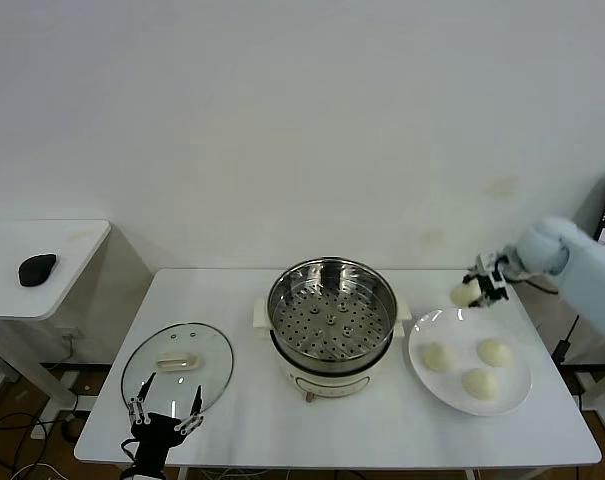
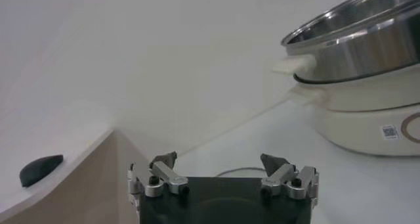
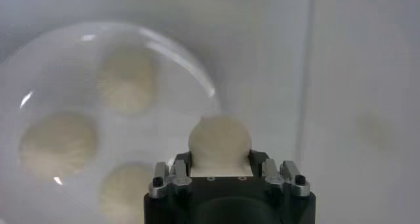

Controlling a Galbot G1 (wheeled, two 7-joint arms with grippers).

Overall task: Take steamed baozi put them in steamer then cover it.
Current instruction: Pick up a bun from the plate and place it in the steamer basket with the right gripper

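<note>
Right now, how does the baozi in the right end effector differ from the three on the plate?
The held baozi is clamped in the right end effector, lifted beyond the plate's far rim; the three plate baozi rest loose on it, untouched. All four look round, smooth and cream-white.

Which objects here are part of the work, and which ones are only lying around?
Part of the work:
- bun held in the shut right gripper, raised above the plate's far edge
- three buns on the white plate
- steamer, no buns inside
- glass lid lying on the table
- left gripper, open, near the lid

Only lying around:
- dark object on the side table
</note>
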